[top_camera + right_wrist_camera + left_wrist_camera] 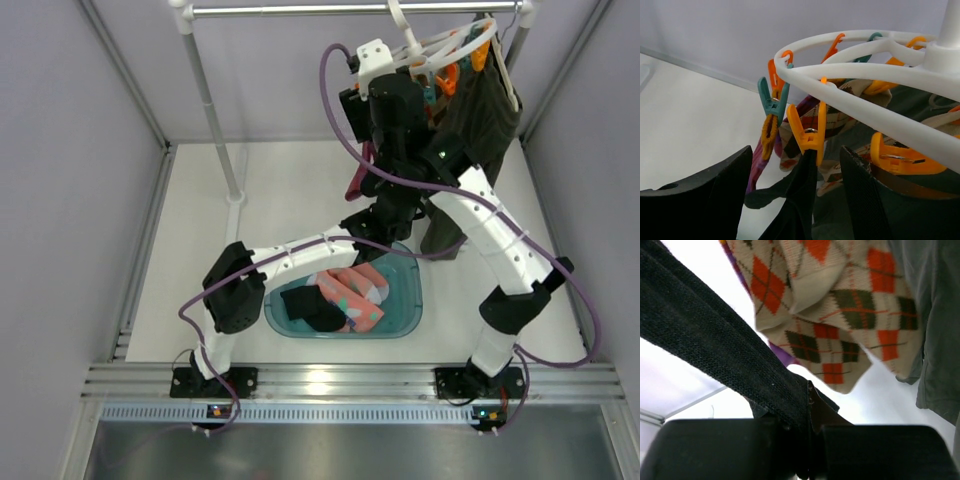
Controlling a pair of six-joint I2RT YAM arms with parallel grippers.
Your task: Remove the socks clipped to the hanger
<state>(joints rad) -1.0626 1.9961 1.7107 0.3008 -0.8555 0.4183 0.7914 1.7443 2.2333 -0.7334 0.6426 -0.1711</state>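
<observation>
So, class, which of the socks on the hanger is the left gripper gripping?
The plain black sock clipped to the hanger: it runs down into the shut left gripper, while the argyle sock beside it hangs free.

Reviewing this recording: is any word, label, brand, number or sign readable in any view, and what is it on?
No readable text in any of the three views.
The white plastic ring hanger and its orange clip: no markings visible.
The beige argyle sock and the black knitted sock: pattern and knit only, no label showing.
The teal plastic tub: no print visible.
</observation>
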